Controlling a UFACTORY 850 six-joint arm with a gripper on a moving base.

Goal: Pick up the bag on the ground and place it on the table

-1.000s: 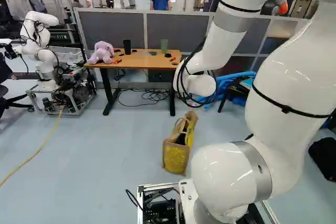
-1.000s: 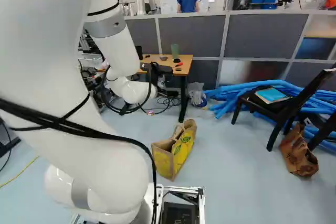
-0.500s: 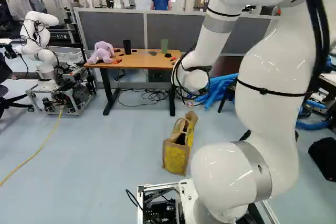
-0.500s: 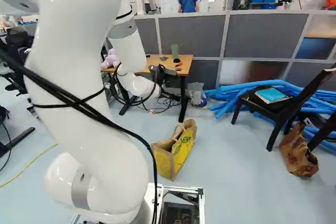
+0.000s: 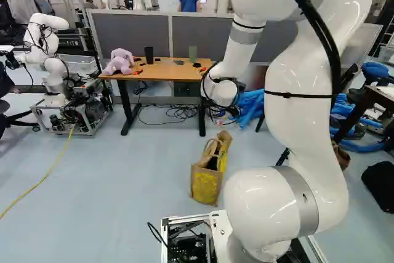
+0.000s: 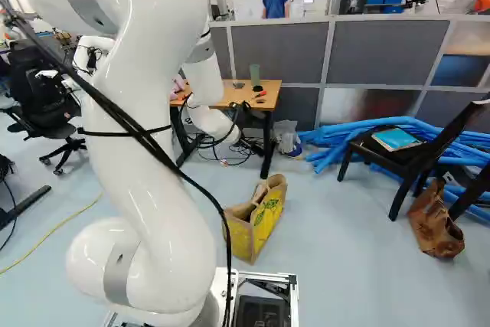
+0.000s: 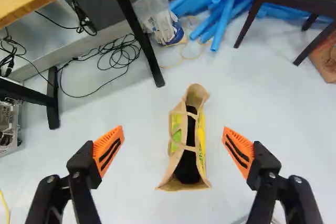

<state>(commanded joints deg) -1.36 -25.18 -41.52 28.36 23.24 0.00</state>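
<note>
The white arm (image 5: 301, 106) rises from its lowest joint (image 5: 261, 207), bends over high up and slopes down ahead to the pincer (image 6: 246, 117), its two orange-padded fingers (image 7: 108, 150) spread wide apart.

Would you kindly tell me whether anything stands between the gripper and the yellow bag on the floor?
Nothing visible does: in the wrist view, the open gripper has an unobstructed view of the bag ahead.

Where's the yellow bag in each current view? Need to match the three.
Left base view: the bag is right of middle, between table and arm base.
Right base view: just right of middle, low, right of the arm.
Wrist view: ahead of the gripper, between the lines of its open fingers.
Shared landmark: blue tubes.
</note>
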